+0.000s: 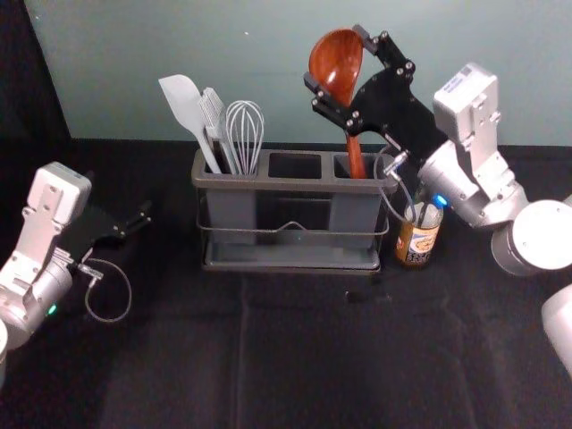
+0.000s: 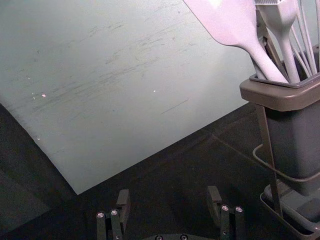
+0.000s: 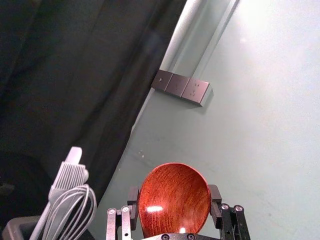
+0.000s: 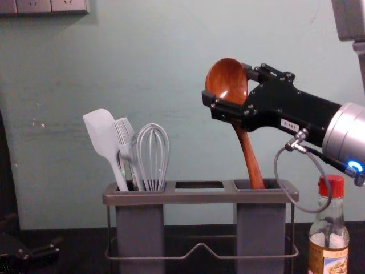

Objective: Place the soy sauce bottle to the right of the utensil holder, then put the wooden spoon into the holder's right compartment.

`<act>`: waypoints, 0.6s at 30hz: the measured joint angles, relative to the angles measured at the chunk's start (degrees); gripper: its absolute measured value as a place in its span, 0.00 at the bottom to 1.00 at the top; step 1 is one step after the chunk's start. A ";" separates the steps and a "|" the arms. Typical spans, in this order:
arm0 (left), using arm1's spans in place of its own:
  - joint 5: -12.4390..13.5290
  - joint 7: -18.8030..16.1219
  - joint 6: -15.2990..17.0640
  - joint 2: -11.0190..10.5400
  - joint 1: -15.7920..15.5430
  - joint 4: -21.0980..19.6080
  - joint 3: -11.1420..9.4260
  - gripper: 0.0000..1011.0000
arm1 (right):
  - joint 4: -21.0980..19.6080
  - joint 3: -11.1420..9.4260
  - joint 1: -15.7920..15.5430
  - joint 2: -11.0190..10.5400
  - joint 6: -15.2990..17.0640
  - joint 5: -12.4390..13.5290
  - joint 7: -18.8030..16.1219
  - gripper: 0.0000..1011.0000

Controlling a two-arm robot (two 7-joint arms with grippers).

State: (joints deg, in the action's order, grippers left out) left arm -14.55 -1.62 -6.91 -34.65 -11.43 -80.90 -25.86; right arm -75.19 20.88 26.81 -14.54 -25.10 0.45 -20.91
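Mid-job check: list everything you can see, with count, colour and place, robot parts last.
Utensil holder: 1, grey, on the table
Spatula: 1, pale grey, left compartment
Brush: 1, pale grey, left compartment
Whisk: 1, pale grey, left compartment
Wooden spoon: 1, reddish brown, handle in right compartment
Soy sauce bottle: 1, clear with red cap, right of holder
Socket block: 1, greyish, on wall
Wall: 1, grey-green, behind
Table: 1, black, underneath
Right gripper: 1, black, at spoon's bowl
Left gripper: 1, black, left of holder
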 joint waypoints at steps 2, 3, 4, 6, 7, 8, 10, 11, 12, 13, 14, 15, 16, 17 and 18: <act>0.00 0.00 0.00 0.00 0.00 0.00 0.00 0.99 | 0.10 -0.06 -0.31 0.06 -0.12 0.00 0.01 0.83; 0.00 0.00 0.00 0.00 0.00 0.00 0.00 0.99 | 0.16 -0.12 -0.63 0.12 -0.21 0.00 0.06 0.83; 0.00 0.00 0.00 0.00 0.00 0.00 0.00 0.99 | 0.19 -0.17 -0.79 0.16 -0.27 0.00 0.10 0.83; 0.00 0.00 0.00 0.00 0.00 0.00 0.00 0.99 | 0.25 -0.24 -1.14 0.20 -0.36 -0.01 0.19 0.83; 0.00 0.00 0.00 0.00 0.00 0.00 0.00 0.99 | 0.27 -0.30 -1.46 0.21 -0.42 -0.02 0.30 0.83; 0.00 0.00 0.00 0.00 0.00 0.00 0.00 0.99 | 0.28 -0.35 -1.63 0.22 -0.45 -0.03 0.37 0.83; 0.00 0.00 0.00 0.00 0.00 0.00 0.00 0.99 | 0.29 -0.48 -2.22 0.25 -0.55 -0.04 0.46 0.83; 0.00 0.00 0.00 0.00 0.00 0.00 0.00 0.99 | 0.28 -0.54 -2.41 0.25 -0.58 -0.05 0.49 0.83; 0.00 0.00 0.00 0.00 0.00 0.00 0.00 0.99 | 0.28 -0.67 -2.75 0.25 -0.66 -0.07 0.57 0.83; 0.00 0.00 0.00 0.00 0.00 0.00 0.00 0.99 | 0.28 -0.73 -2.91 0.26 -0.68 -0.09 0.63 0.83; 0.00 0.00 0.00 0.00 0.00 0.00 0.00 0.99 | 0.28 -0.81 -3.08 0.26 -0.71 -0.10 0.68 0.83; 0.00 0.00 0.00 0.00 0.00 0.00 0.00 0.99 | 0.28 -0.87 -3.24 0.26 -0.74 -0.10 0.72 0.83; 0.00 0.00 0.00 0.00 0.00 0.00 0.00 0.99 | 0.29 -0.97 -3.52 0.27 -0.79 -0.09 0.78 0.83; 0.00 0.00 0.00 0.00 0.00 0.00 0.00 0.99 | 0.32 -1.03 -3.64 0.27 -0.81 -0.09 0.78 0.83; 0.00 0.00 0.00 0.00 0.00 0.00 0.00 0.99 | 0.35 -1.07 -3.72 0.27 -0.83 -0.09 0.79 0.83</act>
State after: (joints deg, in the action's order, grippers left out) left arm -14.55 -1.62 -6.91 -34.65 -11.43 -80.90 -25.86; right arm -74.84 19.81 23.09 -14.27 -25.93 0.36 -20.12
